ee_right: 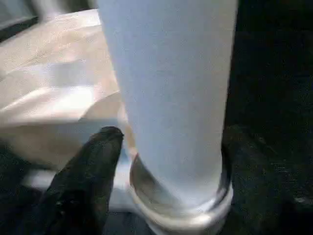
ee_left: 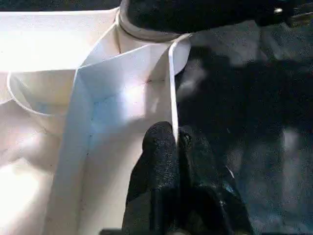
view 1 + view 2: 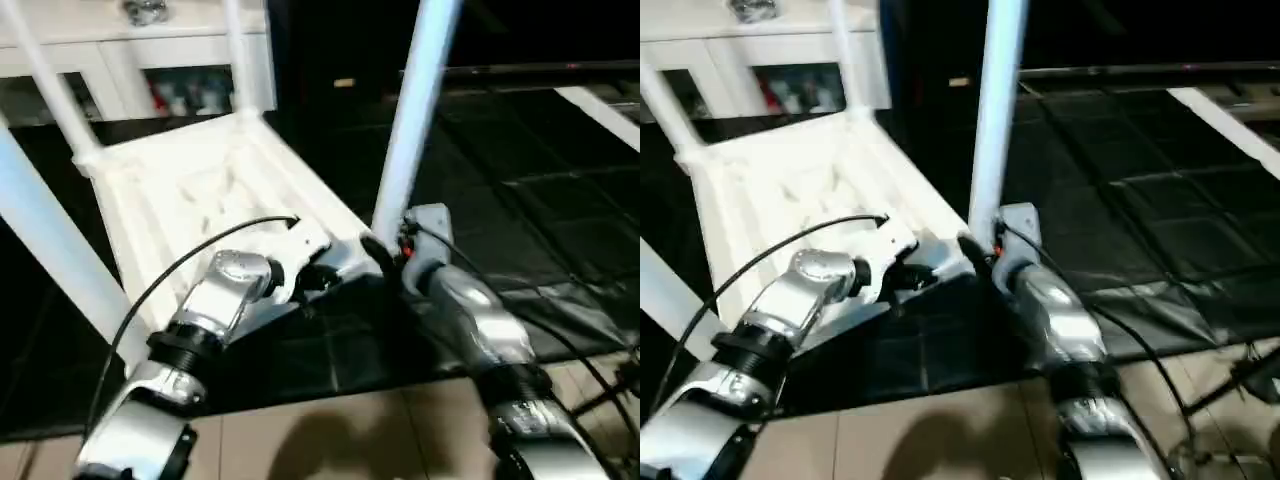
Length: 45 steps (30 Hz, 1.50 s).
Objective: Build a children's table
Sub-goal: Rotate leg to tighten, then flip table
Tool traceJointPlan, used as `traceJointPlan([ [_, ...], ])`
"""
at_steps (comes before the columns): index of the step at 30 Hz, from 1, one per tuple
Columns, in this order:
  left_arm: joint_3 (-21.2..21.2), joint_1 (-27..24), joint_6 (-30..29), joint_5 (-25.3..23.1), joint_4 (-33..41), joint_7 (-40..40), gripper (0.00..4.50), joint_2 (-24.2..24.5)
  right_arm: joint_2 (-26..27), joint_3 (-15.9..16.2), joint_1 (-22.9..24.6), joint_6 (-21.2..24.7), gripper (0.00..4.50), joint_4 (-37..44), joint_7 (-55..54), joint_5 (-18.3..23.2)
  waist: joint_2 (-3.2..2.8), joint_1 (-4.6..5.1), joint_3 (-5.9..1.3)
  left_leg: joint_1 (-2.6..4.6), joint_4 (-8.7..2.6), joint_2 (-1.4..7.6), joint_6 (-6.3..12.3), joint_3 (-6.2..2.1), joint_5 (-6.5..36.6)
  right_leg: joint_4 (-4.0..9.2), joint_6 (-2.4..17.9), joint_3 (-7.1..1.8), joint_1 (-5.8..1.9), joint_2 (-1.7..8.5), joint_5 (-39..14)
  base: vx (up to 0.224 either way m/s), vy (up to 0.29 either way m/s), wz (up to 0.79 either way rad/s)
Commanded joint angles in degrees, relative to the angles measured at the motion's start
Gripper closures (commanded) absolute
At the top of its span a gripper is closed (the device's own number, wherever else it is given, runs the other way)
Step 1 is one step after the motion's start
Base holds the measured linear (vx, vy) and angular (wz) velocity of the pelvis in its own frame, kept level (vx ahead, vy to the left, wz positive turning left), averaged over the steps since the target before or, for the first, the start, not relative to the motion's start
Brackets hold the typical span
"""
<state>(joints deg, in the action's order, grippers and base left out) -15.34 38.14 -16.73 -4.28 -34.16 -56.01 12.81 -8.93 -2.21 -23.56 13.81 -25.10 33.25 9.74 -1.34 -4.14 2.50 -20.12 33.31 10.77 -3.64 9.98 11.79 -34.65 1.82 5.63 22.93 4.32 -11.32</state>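
The children's table lies upside down on a black mat, its ribbed white underside (image 3: 200, 190) facing up. Three of its legs (image 3: 50, 80) stand in other corner sockets. A fourth white leg (image 3: 410, 130) rises from the near right corner socket (image 1: 181, 215). My left gripper (image 2: 177, 139) is shut on the thin rim wall of the top (image 2: 122, 83), just beside that corner. My right gripper (image 1: 171, 137) stands around the base of the fourth leg (image 1: 171, 88), one black finger (image 1: 93, 171) on each side with a small gap, so it is open.
A white cabinet (image 3: 130, 60) with glass doors stands behind the table. The black mat (image 3: 520, 200) stretches to the right, with a white bar (image 3: 600, 110) at its far right. Pale floor tiles (image 3: 350, 440) lie in front, and cables run along both forearms.
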Motion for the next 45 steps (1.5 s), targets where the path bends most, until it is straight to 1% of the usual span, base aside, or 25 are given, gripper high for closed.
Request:
traceJointPlan([
  [1,-2.51,0.49,5.37,0.48,0.46,-7.51,4.50,1.26,-4.31,0.05,4.61,4.81,0.79,3.38,7.80,2.97,-0.20,-0.31,-3.31,0.15,-3.38,2.63,5.35,-0.73,5.86,3.99,12.44,-3.77,-3.85,4.64,-2.30,0.000,0.000,0.00],
  [3,-3.03,0.46,6.61,0.56,0.05,-9.36,4.50,2.05,-6.28,-1.14,5.97,5.83,0.58,5.10,10.14,4.56,-0.44,-1.35,-3.38,0.48,-3.36,2.80,5.55,-0.59,6.12,3.94,13.09,-3.79,-3.57,4.66,-2.05,0.000,0.000,0.00],
  [4,-3.73,0.63,8.09,0.21,-0.78,-10.78,4.50,2.82,-9.48,-1.46,7.52,6.38,0.58,6.90,14.31,5.73,-0.39,-1.43,-3.36,0.18,-3.40,2.98,5.20,-0.58,6.37,3.73,13.56,-3.78,-3.65,4.81,-1.67,0.000,0.000,0.00],
  [8,-5.67,1.20,13.42,-0.83,-2.89,-14.26,4.50,4.52,-14.83,-3.81,10.25,7.77,0.18,10.24,20.26,8.66,-0.46,-2.66,-3.49,0.08,-2.97,2.98,5.71,-0.44,5.28,3.66,12.88,-3.66,-3.72,4.68,-1.44,0.000,0.000,0.00],
  [9,-6.07,1.65,15.32,-0.84,-4.11,-15.83,4.50,4.88,-17.48,-5.44,11.56,8.33,0.09,11.66,22.26,10.01,-0.36,-2.79,-3.51,-0.28,-2.89,2.86,5.89,-0.51,4.72,3.60,12.44,-3.52,-3.91,4.82,-1.79,0.000,0.000,0.00],
  [11,-6.24,2.31,17.76,-0.67,-5.46,-17.14,4.50,5.03,-19.67,-7.14,12.85,8.54,0.03,12.98,22.80,11.34,-0.33,-3.00,-3.38,-0.20,-2.83,2.76,6.00,-0.45,5.00,3.95,11.73,-3.46,-3.75,4.70,-3.53,0.000,0.000,0.00],
  [12,-6.18,2.66,18.45,-0.49,-6.11,-17.75,4.50,5.02,-20.58,-8.01,13.25,8.81,0.03,13.18,22.66,11.73,-0.84,-3.25,-3.51,-0.19,-2.76,2.77,5.82,-0.50,5.03,3.91,11.43,-3.47,-3.77,4.89,-4.55,0.000,0.000,0.00],
  [15,-5.88,3.44,20.75,-0.33,-7.82,-18.83,4.50,5.07,-21.55,-9.91,13.96,10.22,0.03,13.84,21.44,12.51,-0.54,-3.60,-3.56,-0.20,-2.68,2.67,5.43,-0.49,4.64,4.10,10.89,-3.34,-3.66,4.68,-5.45,0.000,0.000,0.00],
  [16,-5.74,3.74,21.49,-0.37,-8.53,-18.77,4.50,5.11,-21.47,-10.58,14.14,10.40,0.03,14.12,20.40,12.56,-0.77,-3.74,-3.62,-0.15,-2.65,2.67,5.31,-0.49,4.40,4.13,10.69,-3.32,-3.57,4.57,-5.20,0.000,0.000,0.00],
  [19,-5.05,4.76,24.38,-0.47,-11.20,-17.88,4.50,5.51,-19.51,-12.87,15.02,12.40,0.03,17.13,16.84,14.59,-0.63,-3.89,-3.70,-0.28,-2.61,2.61,5.27,-0.57,4.00,3.94,10.55,-3.24,-3.70,4.61,-4.73,0.000,0.000,0.00],
  [22,-3.84,5.08,26.10,0.09,-12.15,-16.94,4.50,5.88,-17.62,-12.84,16.26,10.63,0.03,20.51,15.37,14.86,-0.77,-3.85,-3.63,-0.43,-2.63,2.55,5.13,-0.60,4.20,4.11,9.56,-3.13,-3.64,4.65,-6.31,0.000,0.000,0.00],
  [24,-0.95,4.84,24.49,3.14,-10.79,-17.48,4.50,5.81,-16.42,-11.17,17.86,7.18,0.03,23.50,14.72,13.63,-0.41,-3.87,-3.72,-0.31,-2.67,2.64,4.64,-0.57,4.08,3.95,9.09,-3.25,-3.51,4.78,-6.92,0.000,0.000,0.00],
  [26,0.53,3.86,23.32,5.96,-8.65,-20.16,4.50,6.05,-15.58,-10.27,18.88,6.64,0.03,25.23,15.54,14.41,-0.41,-3.81,-3.81,-0.53,-2.64,2.66,4.78,-0.62,3.01,3.56,9.48,-3.25,-3.60,4.72,-5.45,0.000,0.000,0.00],
  [27,1.69,2.87,22.62,8.15,-6.76,-21.55,4.06,6.27,-14.67,-9.87,19.78,7.58,0.00,27.14,15.41,15.57,-0.05,-3.73,-4.03,-0.60,-2.52,2.78,5.46,-0.64,1.57,3.17,10.08,-3.30,-3.65,4.68,-2.61,0.000,0.000,0.00],
  [29,2.58,2.07,21.80,9.61,-5.12,-21.79,3.95,6.36,-14.04,-9.67,20.35,8.27,0.00,28.38,14.92,16.08,-0.43,-3.87,-4.27,-0.77,-2.27,2.88,6.28,-0.78,-0.35,2.50,10.98,-3.29,-3.55,4.71,0.77,0.000,0.000,0.00],
  [31,4.43,-0.14,19.40,12.55,-0.36,-21.24,3.90,6.61,-13.16,-9.13,21.30,8.74,0.00,30.29,13.63,15.72,0.07,-3.91,-4.25,-0.84,-2.17,3.31,7.45,-0.78,-2.51,1.77,12.84,-3.31,-3.30,4.82,5.01,0.000,0.000,0.00],
  [33,5.93,-2.40,17.65,13.23,3.58,-17.83,3.61,7.02,-12.02,-9.00,21.49,8.08,0.00,30.85,12.96,15.76,0.08,-3.69,-3.72,-0.98,-2.21,2.84,7.95,-0.42,0.24,2.66,12.49,-3.19,-3.17,4.78,0.04,0.000,0.000,0.00],
  [34,8.10,-6.05,15.66,13.84,9.12,-12.99,3.53,7.12,-11.40,-8.31,22.20,6.68,0.00,31.15,12.84,15.58,-0.03,-3.51,-3.56,-0.99,-2.44,3.05,6.87,-0.52,2.25,2.87,11.82,-3.26,-3.27,5.08,-3.61,0.000,0.000,0.00],
  [35,8.10,-6.05,15.66,13.84,9.12,-12.99,3.53,7.12,-11.40,-8.31,22.20,6.68,0.00,31.15,12.84,15.58,0.22,-3.30,-3.43,-0.93,-2.57,3.06,6.38,-0.44,3.28,3.15,11.32,-3.23,-3.23,5.00,-5.68,0.000,0.000,0.00],
  [36,10.64,-10.26,12.52,14.94,15.35,-8.00,3.45,6.27,-10.74,-7.97,22.88,4.87,0.00,31.73,12.09,15.05,0.25,-3.21,-3.16,-1.05,-2.70,2.79,5.55,-0.40,4.60,3.83,9.63,-3.21,-3.34,5.01,-10.60,0.000,0.000,0.00],
  [37,11.55,-12.67,11.28,15.82,18.86,-6.36,3.45,5.71,-10.09,-8.44,23.00,5.08,0.00,32.05,11.66,16.00,0.52,-2.91,-3.23,-1.01,-2.82,3.02,4.85,-0.49,4.58,3.85,8.87,-3.33,-3.30,5.06,-11.67,0.000,0.000,0.00],
  [38,11.60,-12.80,11.20,15.87,19.06,-6.27,3.30,5.68,-10.06,-8.47,23.01,5.10,0.00,32.07,11.64,16.06,0.34,-2.67,-3.20,-1.04,-2.90,3.09,4.62,-0.53,4.75,3.78,8.76,-3.32,-3.28,5.02,-12.01,0.000,0.000,0.00],
  [40,14.16,-19.18,6.91,19.15,28.49,-1.83,3.10,3.44,-9.79,-8.18,23.66,6.22,0.00,33.58,11.29,16.55,0.34,-2.08,-3.00,-0.96,-3.01,3.01,4.51,-0.50,5.16,4.18,8.50,-3.36,-3.01,4.59,-12.82,0.000,0.000,0.00],
  [44,15.21,-25.13,2.16,22.46,37.67,1.32,2.85,1.97,-10.01,-6.84,24.24,8.41,0.00,35.31,12.28,17.76,0.58,-1.93,-2.87,-0.91,-3.05,2.84,4.87,-0.45,5.68,4.37,8.17,-3.43,-3.01,4.33,-13.41,0.000,0.000,0.00],
  [45,15.44,-29.82,-1.60,24.21,43.99,3.48,2.71,2.45,-10.41,-5.71,24.22,9.10,0.00,35.66,13.30,18.07,0.84,-1.76,-2.93,-0.86,-3.03,2.91,4.72,-0.50,5.75,4.25,7.86,-3.43,-3.07,4.31,-13.54,0.000,0.000,0.00],
])
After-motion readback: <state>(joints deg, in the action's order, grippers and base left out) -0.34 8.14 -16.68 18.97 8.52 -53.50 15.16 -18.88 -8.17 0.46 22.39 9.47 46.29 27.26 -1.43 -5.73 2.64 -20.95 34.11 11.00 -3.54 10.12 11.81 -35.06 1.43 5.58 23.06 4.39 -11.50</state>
